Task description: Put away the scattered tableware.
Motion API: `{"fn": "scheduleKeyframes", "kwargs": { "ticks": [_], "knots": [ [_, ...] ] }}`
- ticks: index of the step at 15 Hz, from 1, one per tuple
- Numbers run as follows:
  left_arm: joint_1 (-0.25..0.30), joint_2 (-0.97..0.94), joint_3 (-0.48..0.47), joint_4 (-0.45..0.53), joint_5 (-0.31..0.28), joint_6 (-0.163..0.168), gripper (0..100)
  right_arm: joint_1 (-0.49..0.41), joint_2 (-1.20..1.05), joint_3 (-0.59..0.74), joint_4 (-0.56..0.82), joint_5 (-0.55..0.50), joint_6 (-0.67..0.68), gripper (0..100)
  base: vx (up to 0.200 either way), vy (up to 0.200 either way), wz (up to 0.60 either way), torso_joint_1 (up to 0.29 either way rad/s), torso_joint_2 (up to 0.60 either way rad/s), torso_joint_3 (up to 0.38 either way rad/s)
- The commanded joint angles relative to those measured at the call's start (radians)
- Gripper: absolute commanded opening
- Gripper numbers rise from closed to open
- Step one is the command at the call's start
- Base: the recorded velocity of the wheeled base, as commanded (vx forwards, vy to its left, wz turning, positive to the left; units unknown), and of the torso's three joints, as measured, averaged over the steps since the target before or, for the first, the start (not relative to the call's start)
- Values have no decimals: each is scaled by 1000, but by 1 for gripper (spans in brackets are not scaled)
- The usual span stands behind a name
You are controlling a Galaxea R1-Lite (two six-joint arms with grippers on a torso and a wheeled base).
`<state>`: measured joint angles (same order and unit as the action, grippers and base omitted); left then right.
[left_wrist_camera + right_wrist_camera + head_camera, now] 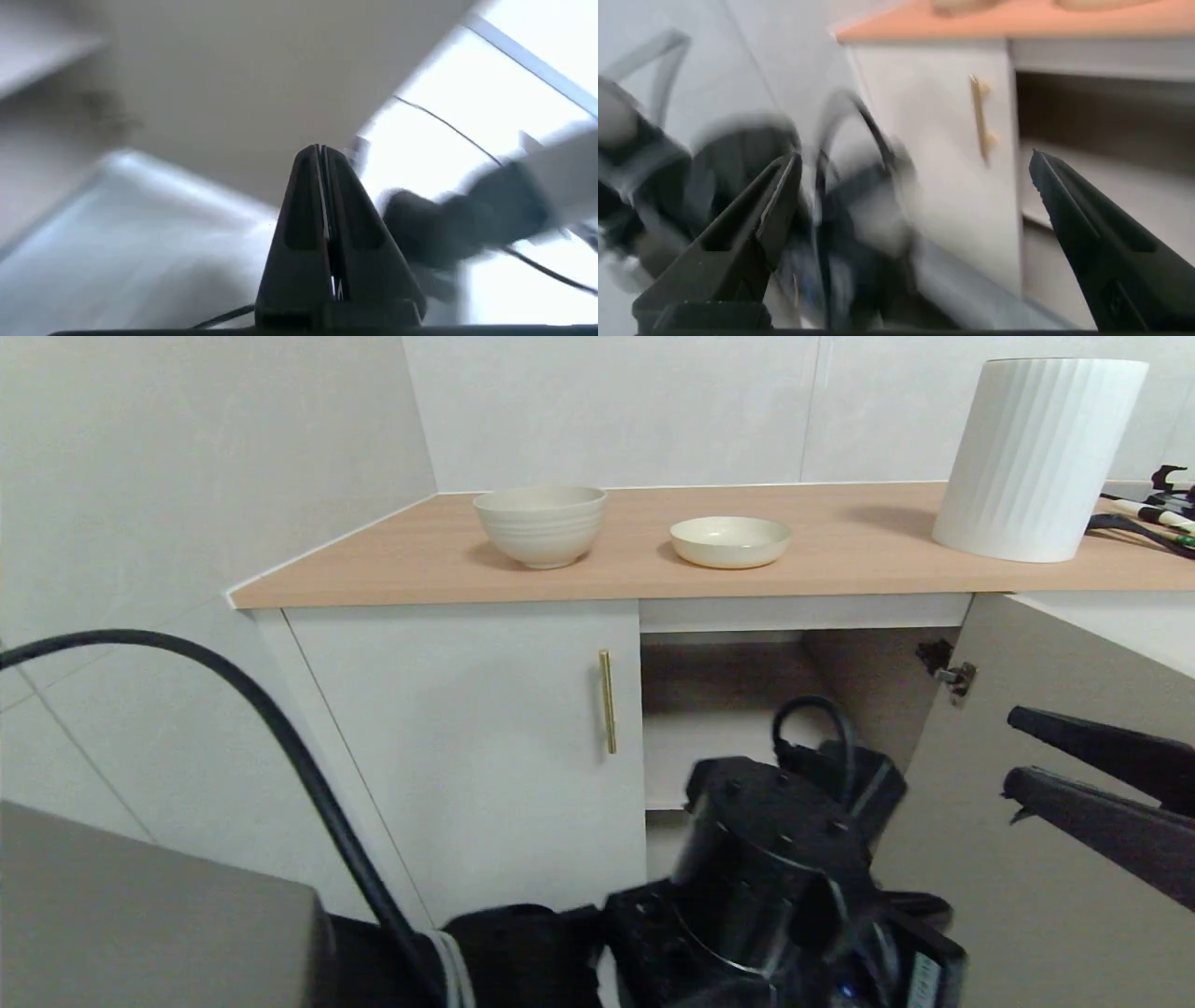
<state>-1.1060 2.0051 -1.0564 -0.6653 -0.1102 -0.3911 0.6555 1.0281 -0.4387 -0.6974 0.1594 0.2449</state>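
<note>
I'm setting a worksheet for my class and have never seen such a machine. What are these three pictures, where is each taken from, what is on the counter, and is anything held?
This is a wheeled robot with two arms, each ending in a two-fingered gripper. The large picture comes from a camera on its head, looking down at a kitchen cabinet. The other two come from cameras on its wrists. On the counter stand a deep bowl, a shallow dish and a tall white ribbed container. Below, the left door is closed and the right door stands open. The left gripper is shut on nothing; the right gripper is open and empty. Nothing is held.
</note>
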Motion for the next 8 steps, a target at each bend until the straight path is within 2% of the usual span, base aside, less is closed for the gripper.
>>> {"fn": "scheduleKeyframes", "kwargs": {
  "ticks": [1,2,3,4,7,8],
  "knots": [
    [112,-126,113,-2,3,0,0,-33,81,-2,-1,0,-1,100,0,0,0,0,0,0],
    [225,-203,211,-5,18,5,0,-65,171,-40,-1,0,-1,100,0,0,0,0,0,0],
    [287,-253,262,-16,23,6,0,-80,225,-67,-1,0,-1,100,0,0,0,0,0,0],
    [371,-328,338,-48,23,14,0,-100,302,-120,-1,0,-3,100,0,0,0,0,0,0],
    [503,-462,464,-115,17,37,0,-105,461,-238,-1,0,-7,100,0,0,0,0,0,0],
    [520,-480,483,-117,17,37,0,-105,489,-259,-1,2,-7,100,0,0,0,0,0,0]
  ]
}}
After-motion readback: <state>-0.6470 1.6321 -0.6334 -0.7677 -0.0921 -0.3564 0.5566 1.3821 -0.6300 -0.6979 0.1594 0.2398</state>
